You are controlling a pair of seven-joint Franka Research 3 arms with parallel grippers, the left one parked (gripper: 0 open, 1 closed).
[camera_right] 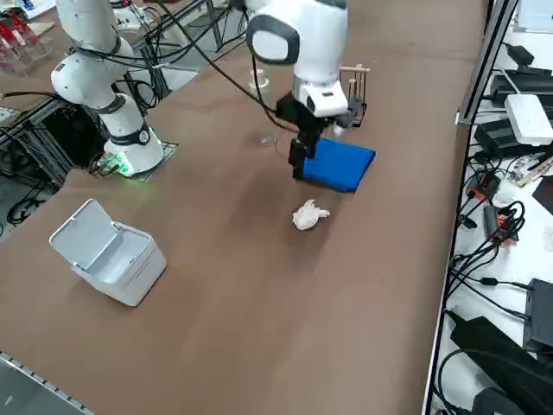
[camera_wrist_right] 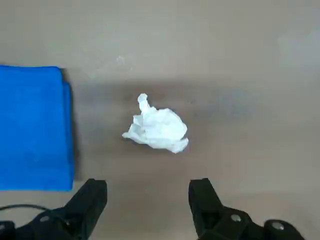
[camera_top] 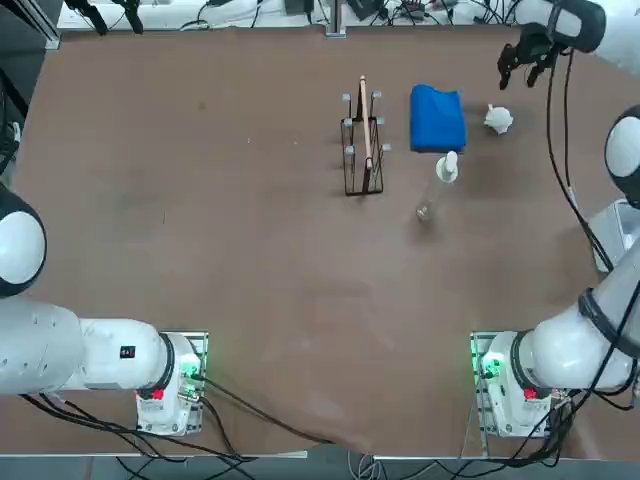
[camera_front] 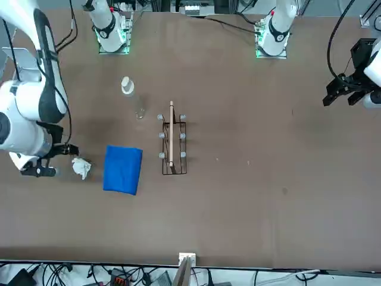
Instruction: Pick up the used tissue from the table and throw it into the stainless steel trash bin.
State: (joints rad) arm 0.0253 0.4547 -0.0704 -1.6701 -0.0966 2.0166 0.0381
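Note:
The used tissue [camera_top: 497, 119], a small crumpled white wad, lies on the brown table [camera_top: 250, 250] at the far right, just right of a folded blue cloth [camera_top: 437, 118]. My right gripper [camera_wrist_right: 147, 197] hangs open above the table close to the tissue [camera_wrist_right: 157, 127], which shows just beyond the gap between its black fingers [camera_wrist_right: 90, 200], untouched. The same gripper [camera_right: 300, 156] stands over the tissue [camera_right: 308, 215] in the side view, and also shows in the front view [camera_front: 50, 161] and the top view [camera_top: 527, 60]. The trash bin [camera_right: 108, 251], a pale grey box with its lid raised, sits near the table's right edge.
A black wire rack [camera_top: 362, 145] holding a thin board stands left of the blue cloth. A small clear bottle [camera_top: 447, 168] with a whitish cap lies nearer the arm bases. The bin [camera_top: 620, 230] is partly cut off at the right edge.

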